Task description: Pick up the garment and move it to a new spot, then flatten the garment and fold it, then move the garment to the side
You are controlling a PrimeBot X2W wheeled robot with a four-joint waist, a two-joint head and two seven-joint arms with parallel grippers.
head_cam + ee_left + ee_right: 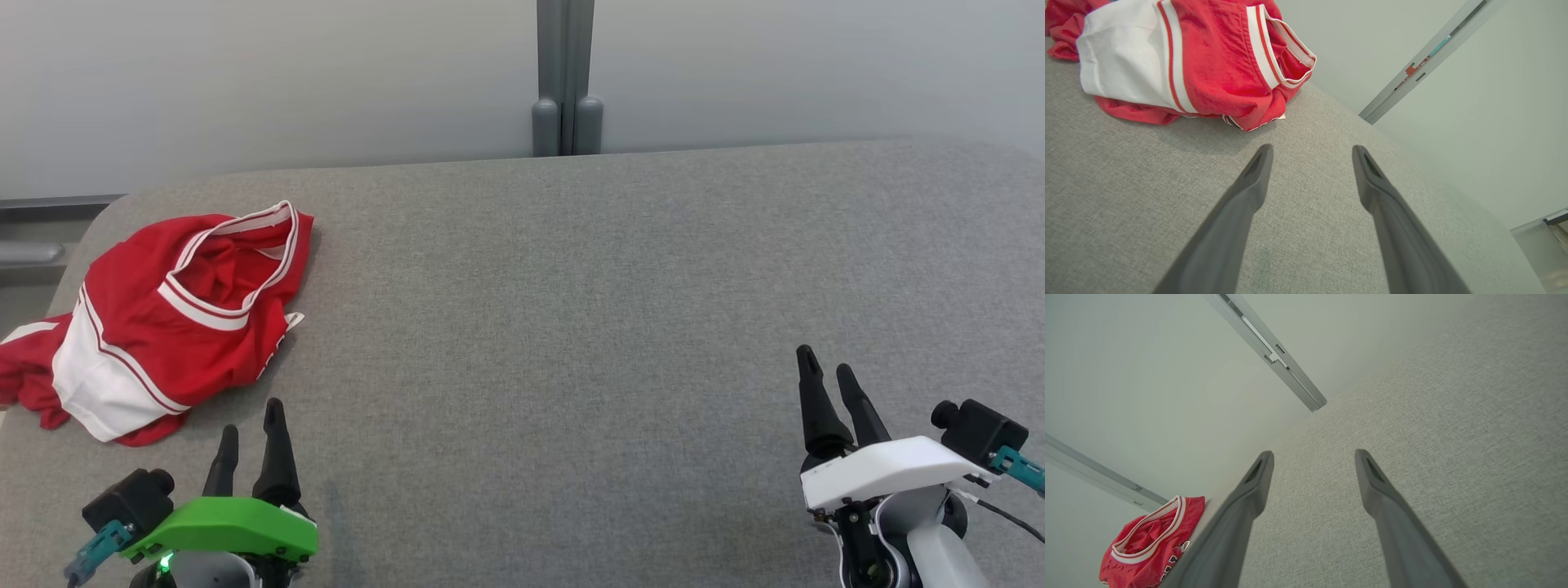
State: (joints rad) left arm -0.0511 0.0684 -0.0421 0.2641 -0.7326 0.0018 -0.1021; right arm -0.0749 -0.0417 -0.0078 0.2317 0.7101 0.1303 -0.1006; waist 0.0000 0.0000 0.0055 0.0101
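Observation:
The garment (155, 327) is a red jersey with white panels and white-striped trim, lying crumpled at the far left of the grey fabric surface (571, 327). Part of it hangs over the left edge. My left gripper (251, 418) stands open just below and right of the garment (1200, 61), apart from it, with nothing between its fingers. Over at the lower right, my right gripper (826, 363) is open too, far from the garment (1151, 547), over bare fabric.
A pale wall runs behind the surface, with a grey vertical post (565, 77) at its middle. The surface's rounded left corner and back edge lie close to the garment. Wide bare fabric stretches between the two grippers.

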